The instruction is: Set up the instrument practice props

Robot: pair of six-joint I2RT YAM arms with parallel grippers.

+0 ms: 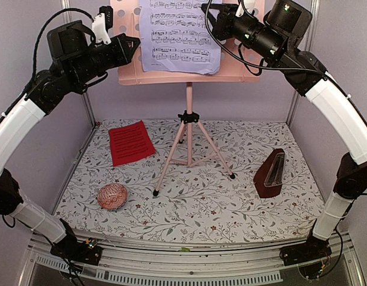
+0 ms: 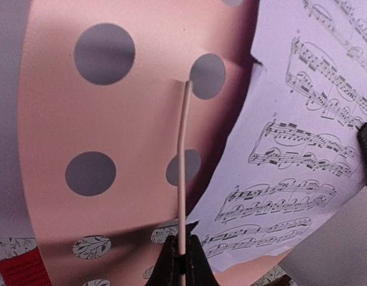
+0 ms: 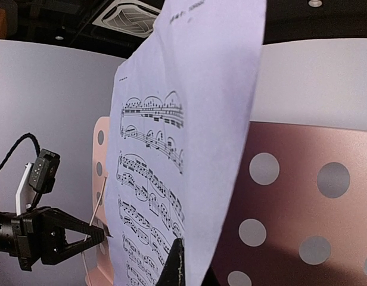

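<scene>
The pink music stand (image 1: 189,128) stands mid-table on its tripod, its perforated desk (image 1: 128,70) up at the back. A lavender sheet-music page (image 1: 180,36) leans on the desk. My right gripper (image 1: 206,13) is shut on that page's right edge (image 3: 186,259). At the desk's left side my left gripper (image 1: 136,43) is shut on the stand's thin pink wire page holder (image 2: 182,179), which it pinches near the middle. A red sheet-music page (image 1: 131,143) lies flat on the table at the left. The dark red-brown metronome (image 1: 270,174) stands at the right.
A pink brain-shaped ball (image 1: 112,196) sits on the floral table cover (image 1: 201,208) at the front left. Grey walls (image 1: 28,36) close in the left, back and right sides. The tripod legs (image 1: 168,164) spread across the table's middle.
</scene>
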